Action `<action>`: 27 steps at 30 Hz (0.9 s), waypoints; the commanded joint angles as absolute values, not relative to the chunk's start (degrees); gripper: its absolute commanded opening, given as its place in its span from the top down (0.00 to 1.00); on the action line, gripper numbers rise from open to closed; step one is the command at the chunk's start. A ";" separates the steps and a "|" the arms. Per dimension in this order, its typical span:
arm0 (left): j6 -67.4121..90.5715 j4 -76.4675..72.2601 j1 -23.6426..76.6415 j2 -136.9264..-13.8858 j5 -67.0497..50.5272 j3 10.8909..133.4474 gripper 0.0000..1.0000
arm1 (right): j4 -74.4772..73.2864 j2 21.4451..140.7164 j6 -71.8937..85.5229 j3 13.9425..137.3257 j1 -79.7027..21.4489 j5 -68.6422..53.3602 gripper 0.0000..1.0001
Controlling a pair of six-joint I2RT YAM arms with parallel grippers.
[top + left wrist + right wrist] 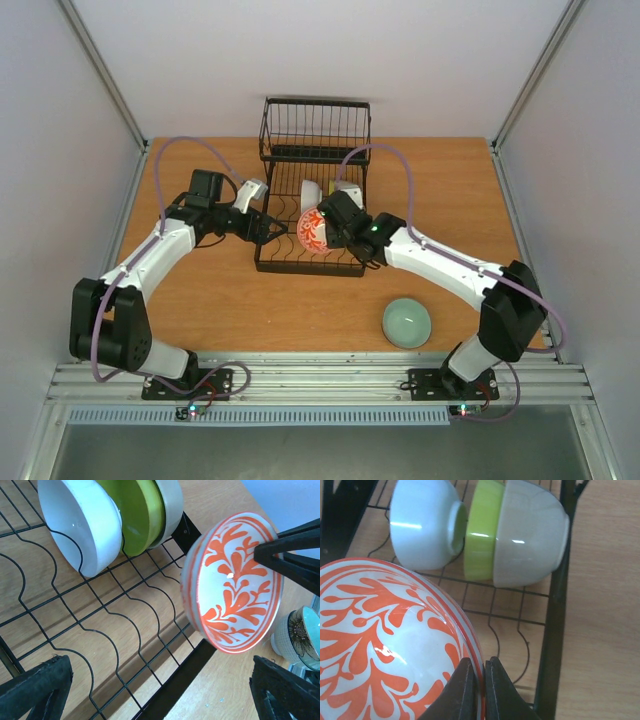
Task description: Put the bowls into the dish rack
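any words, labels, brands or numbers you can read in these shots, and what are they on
None: no readable text in any view.
patterned bowl: only an orange leaf pattern, no letters.
white bowl, yellow-green bowl, pale bowl: plain glaze, no marks.
dish rack: bare black wire, no label showing.
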State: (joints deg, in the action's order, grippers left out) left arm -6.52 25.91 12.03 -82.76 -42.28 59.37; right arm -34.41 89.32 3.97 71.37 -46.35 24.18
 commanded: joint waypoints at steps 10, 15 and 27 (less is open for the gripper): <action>-7.34 25.37 12.39 -82.22 -43.38 60.91 0.04 | -28.06 94.48 0.89 82.10 -49.31 21.29 0.99; -7.21 25.11 12.39 -82.87 -43.22 60.97 0.04 | -27.23 95.50 -1.11 83.11 -50.75 20.12 0.99; -7.73 26.18 12.52 -84.03 -43.59 61.70 0.99 | -26.03 97.16 -1.47 84.37 -52.38 19.93 0.99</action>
State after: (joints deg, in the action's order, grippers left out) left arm -5.43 25.82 11.79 -84.07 -37.89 59.92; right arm -29.36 97.41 -0.32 82.28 -52.56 19.46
